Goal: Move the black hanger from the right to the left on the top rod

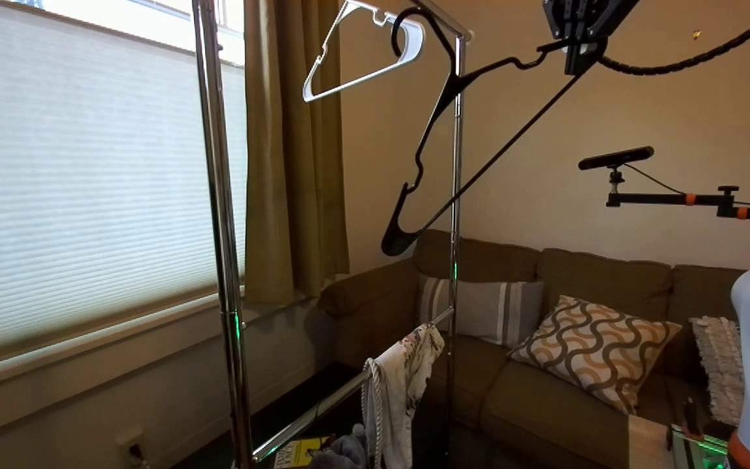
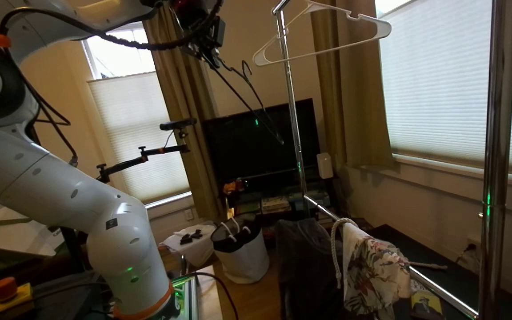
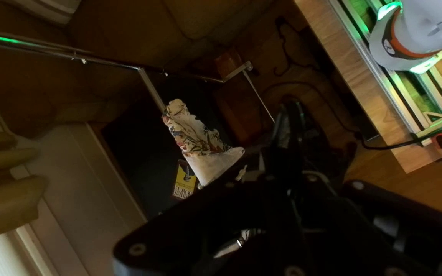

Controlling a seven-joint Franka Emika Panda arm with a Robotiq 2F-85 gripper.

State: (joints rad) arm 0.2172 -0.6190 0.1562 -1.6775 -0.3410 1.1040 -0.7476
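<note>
The black hanger is held tilted in the air by one end; it also shows in an exterior view. My gripper is shut on that end, above and to one side of the hook; it shows in an exterior view too. The hook overlaps the top rod in one line of sight, but in an exterior view it hangs free, apart from and lower than the rod's end. In the wrist view the fingers are dark and close together; I cannot make out the held end.
A white hanger hangs near the rod's end. The rack's near pole stands upright. Flowered cloth drapes the lower crossbar. A camera boom stands behind. A dark hook-like shape lies beyond the fingers; its identity is unclear.
</note>
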